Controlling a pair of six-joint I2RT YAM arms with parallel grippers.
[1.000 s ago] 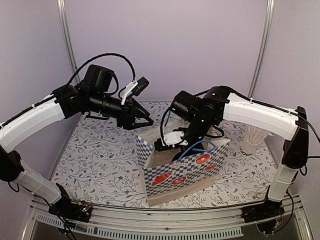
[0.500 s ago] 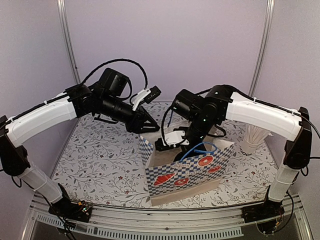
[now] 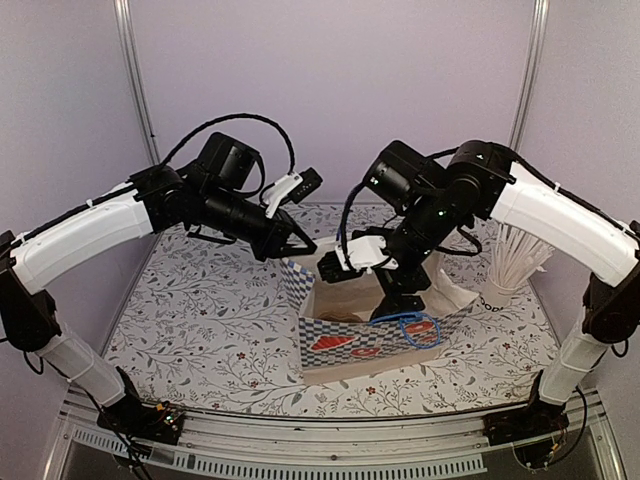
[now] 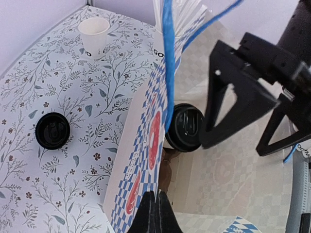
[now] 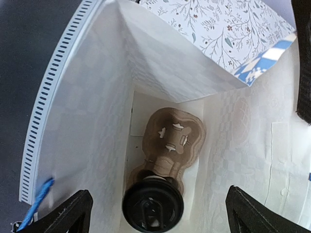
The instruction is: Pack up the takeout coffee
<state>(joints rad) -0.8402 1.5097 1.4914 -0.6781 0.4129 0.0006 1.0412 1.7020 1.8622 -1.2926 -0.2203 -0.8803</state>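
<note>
— Where the left end effector (image 4: pixel 154 199) meets the bag (image 4: pixel 146 145), how do its fingers stand?

— Pressed tight together, with the tips right at the top edge of the blue-checked side wall. Whether paper is caught between them I cannot tell.

— And the right end effector (image 5: pixel 158 194)?

— Spread wide, with nothing between the fingers. It hangs over the mouth of the bag and points down into it.

— So where is the coffee cup (image 5: pixel 153 208)?

— Inside the bag, upright on the bottom. From above only its round black lid shows. It sits in one end of a brown cardboard carrier (image 5: pixel 170 141) that lies flat on the bag's floor; the carrier's other seat shows its cut flaps.

— Do the open fingers touch the lid?

— No, they are apart from it, higher up in the bag's opening.

— What else is around?

— A blue handle (image 4: pixel 167 58) crosses the opening. On the flowered worktop (image 4: pixel 29 194) beside the checked wall a loose black lid (image 4: pixel 52 130) lies flat, and farther off a white cup (image 4: pixel 94 36) stands open-topped. A cup of long white sticks (image 3: pixel 497 292) stands near the bag on the right arm's side.
</note>
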